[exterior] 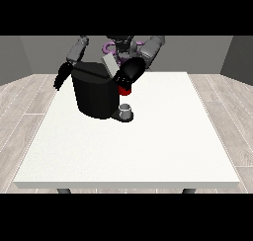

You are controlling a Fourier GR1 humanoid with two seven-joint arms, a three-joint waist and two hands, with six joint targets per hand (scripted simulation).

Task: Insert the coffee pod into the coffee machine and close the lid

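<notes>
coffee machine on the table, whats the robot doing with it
A humanoid robot stands behind a white table and works at a black coffee machine near the far left part of it. The hand at the view's right is up at the machine's top front corner, just above a red thing at the machine. The hand at the view's left hangs beside the machine without touching it. A small grey cup-like thing sits on the machine's base. The lid is open.
</notes>
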